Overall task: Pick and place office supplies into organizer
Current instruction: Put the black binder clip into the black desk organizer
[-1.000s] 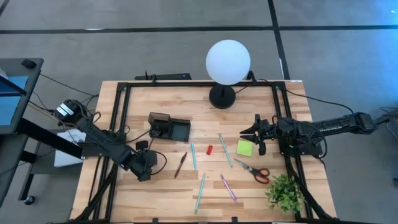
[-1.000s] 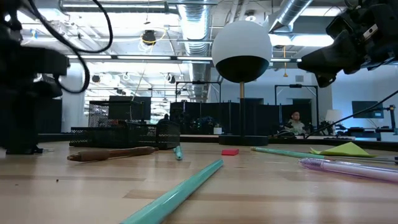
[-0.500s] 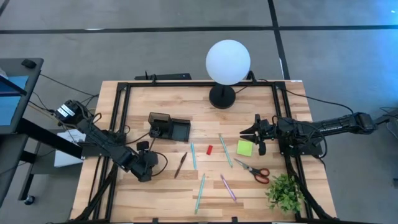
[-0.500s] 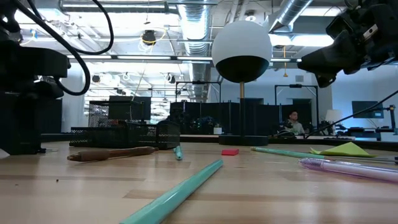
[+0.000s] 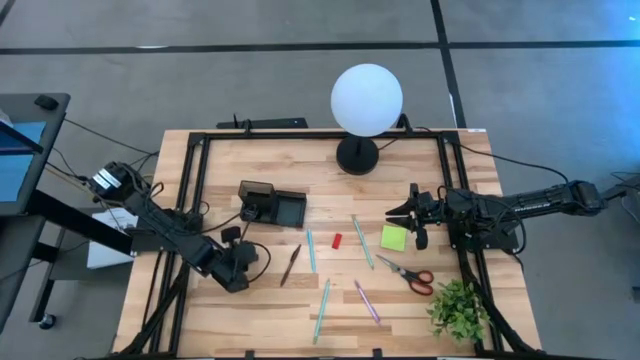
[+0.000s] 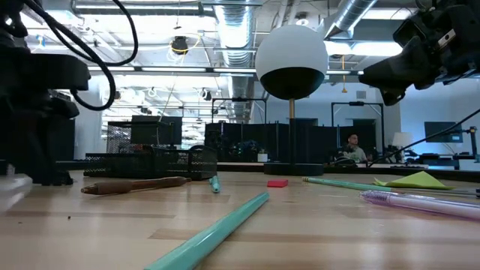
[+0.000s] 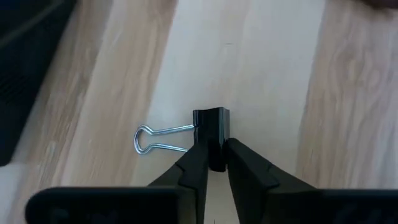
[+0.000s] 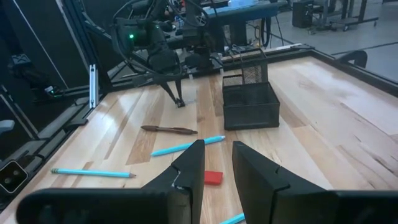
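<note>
Lying flat on the bench (image 5: 400, 170), the black binder clip (image 7: 210, 134) sits pinched at its body by the left claw (image 7: 211, 163), short of the organizer (image 5: 272, 204). Right claw (image 5: 412, 217) hovers beside the sticky pad (image 5: 394, 237), fingers slightly parted, holding nothing.

A wooden table (image 5: 250, 310) carries the black organizer (image 5: 272, 204). Right of the organizer lie pens (image 5: 310, 251), a red block (image 5: 336, 240), a green sticky pad (image 5: 393, 237) and scissors (image 5: 408, 273). A lamp (image 5: 366, 103) stands beyond them.

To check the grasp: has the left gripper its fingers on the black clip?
Yes, the left gripper has its fingers on both sides of the black clip, pinching it.
</note>
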You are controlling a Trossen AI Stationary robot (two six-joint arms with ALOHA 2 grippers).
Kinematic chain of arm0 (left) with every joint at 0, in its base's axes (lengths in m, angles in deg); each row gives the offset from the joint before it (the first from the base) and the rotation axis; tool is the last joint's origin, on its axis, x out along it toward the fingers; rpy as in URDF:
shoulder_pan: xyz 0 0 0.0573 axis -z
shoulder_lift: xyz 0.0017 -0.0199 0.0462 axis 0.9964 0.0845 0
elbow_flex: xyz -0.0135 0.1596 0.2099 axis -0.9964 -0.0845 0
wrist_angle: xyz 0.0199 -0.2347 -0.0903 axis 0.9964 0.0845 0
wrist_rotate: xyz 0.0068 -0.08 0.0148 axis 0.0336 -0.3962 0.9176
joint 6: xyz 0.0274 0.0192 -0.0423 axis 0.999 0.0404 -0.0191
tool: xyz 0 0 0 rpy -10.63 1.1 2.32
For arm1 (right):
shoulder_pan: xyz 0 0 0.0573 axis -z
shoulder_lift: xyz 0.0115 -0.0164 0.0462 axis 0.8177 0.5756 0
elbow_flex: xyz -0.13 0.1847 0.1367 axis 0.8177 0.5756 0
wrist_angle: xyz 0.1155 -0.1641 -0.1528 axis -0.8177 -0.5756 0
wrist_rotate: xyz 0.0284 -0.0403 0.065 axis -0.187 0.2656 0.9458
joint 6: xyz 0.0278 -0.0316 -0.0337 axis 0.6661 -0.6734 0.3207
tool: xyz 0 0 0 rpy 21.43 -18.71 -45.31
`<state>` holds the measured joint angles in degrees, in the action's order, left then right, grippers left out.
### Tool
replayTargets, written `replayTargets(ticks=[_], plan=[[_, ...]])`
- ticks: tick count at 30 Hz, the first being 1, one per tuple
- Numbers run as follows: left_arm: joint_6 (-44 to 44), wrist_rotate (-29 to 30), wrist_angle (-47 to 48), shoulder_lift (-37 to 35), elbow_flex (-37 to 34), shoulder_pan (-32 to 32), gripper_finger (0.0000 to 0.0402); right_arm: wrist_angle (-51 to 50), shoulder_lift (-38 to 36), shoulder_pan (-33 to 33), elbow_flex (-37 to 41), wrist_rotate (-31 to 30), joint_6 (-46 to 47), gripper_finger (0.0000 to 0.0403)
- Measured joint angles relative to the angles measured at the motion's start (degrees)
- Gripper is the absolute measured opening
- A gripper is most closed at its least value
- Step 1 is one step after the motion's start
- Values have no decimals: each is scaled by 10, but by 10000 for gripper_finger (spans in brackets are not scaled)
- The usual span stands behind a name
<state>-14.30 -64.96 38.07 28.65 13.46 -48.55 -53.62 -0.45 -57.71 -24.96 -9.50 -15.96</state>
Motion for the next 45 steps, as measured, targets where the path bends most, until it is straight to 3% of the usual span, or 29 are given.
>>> replayTargets(ticks=[21, 26, 32, 36, 40, 45], plan=[[-20, 67, 104, 1, 66, -21, 42, 0, 0, 0, 0, 0, 0, 77], [-19, 110, 193, 0, 105, -36, 38, 0, 0, 0, 0, 0, 0, 77], [-21, 187, 339, -1, 165, -67, 5, 0, 0, 0, 0, 0, 0, 77], [-3, 141, 319, -1, 176, -75, 7, 0, 0, 0, 0, 0, 0, 77], [78, 47, 272, 2, 168, -73, 13, 0, 0, 0, 0, 0, 0, 77], [163, 2, 279, 3, 161, -72, 51, 0, 0, 0, 0, 0, 0, 77]])
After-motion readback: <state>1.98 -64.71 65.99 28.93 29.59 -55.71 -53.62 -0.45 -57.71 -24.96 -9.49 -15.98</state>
